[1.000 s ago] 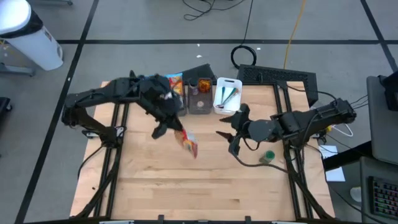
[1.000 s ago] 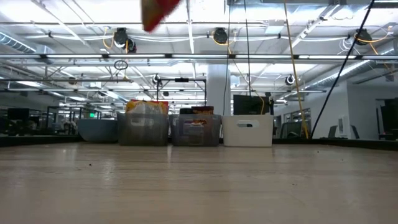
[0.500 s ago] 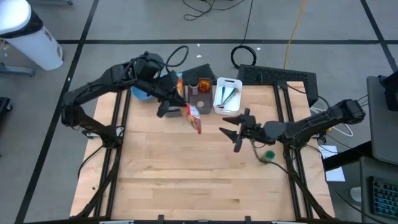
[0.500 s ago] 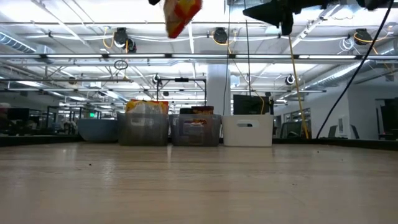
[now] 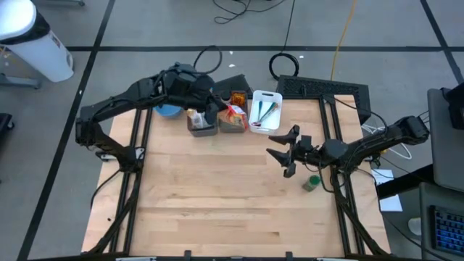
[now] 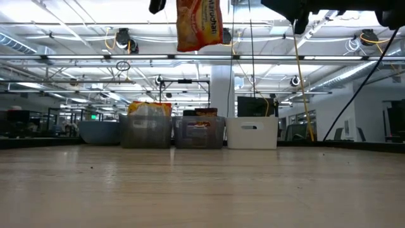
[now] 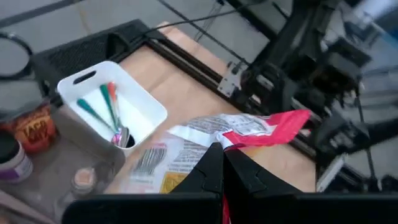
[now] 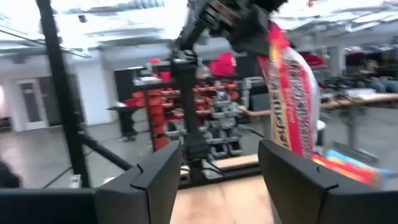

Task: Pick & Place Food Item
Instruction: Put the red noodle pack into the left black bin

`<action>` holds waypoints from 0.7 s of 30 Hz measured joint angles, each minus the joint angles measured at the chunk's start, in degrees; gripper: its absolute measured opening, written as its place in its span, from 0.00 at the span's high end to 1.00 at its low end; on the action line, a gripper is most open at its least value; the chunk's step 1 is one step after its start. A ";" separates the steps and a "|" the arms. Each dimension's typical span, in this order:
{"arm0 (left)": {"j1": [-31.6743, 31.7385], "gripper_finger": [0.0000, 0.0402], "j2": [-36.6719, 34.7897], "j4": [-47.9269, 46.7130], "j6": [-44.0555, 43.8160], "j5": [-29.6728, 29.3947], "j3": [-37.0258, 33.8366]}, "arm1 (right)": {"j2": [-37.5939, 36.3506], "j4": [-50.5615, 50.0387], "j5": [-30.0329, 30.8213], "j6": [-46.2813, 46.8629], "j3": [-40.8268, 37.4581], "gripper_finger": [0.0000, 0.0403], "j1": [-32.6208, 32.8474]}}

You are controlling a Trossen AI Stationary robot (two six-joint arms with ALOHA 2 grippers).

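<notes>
- Left pincer (image 5: 217,110), upper centre of the high view: pinching one end of a red-and-yellow snack packet (image 5: 235,113), fingers pressed together on the film. The left wrist view shows the dark fingertips (image 7: 219,169) meeting on the packet's seam.
- Packet is in the air, clear of the worktop (image 5: 232,196). In the high view it sits over the row of bins at the back edge, roughly above the clear bin (image 5: 233,122) that lies between another clear bin (image 5: 202,125) and the white bin (image 5: 263,110) holding utensils.
- Low view: packet (image 6: 199,24) hangs at the top of the frame, well above the bins. Long axis close to vertical, gripped end up, free end down, printed face towards the camera.
- Right pincer (image 5: 286,148), right of centre in the high view: spread, holding nothing, raised off the worktop and well apart from the packet. A small green-lidded jar (image 5: 312,183) stands near it.
- Judgement: step in hand is carrying the packet to a bin for release. Which bin is meant cannot be told.
- To do it well: centre the dangling free end over the chosen bin, not just the pincer; lower until the free end is inside the rim; then release. A limp packet may swing, so let it settle first.
- Risk: the free end catching a bin wall and the packet folding over the edge.
</notes>
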 joint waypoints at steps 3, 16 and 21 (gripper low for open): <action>-0.85 1.00 0.36 -0.48 -3.49 -2.77 0.00 | -1.18 -1.41 -4.32 -0.05 0.00 0.48 -0.02; 0.70 1.00 0.34 -15.90 -2.05 -8.07 0.02 | -3.45 -14.32 -10.59 2.68 5.04 0.51 -2.63; 4.17 1.00 0.34 -24.00 4.94 -7.44 0.02 | -2.44 -28.11 -10.20 -4.01 15.91 0.54 -4.89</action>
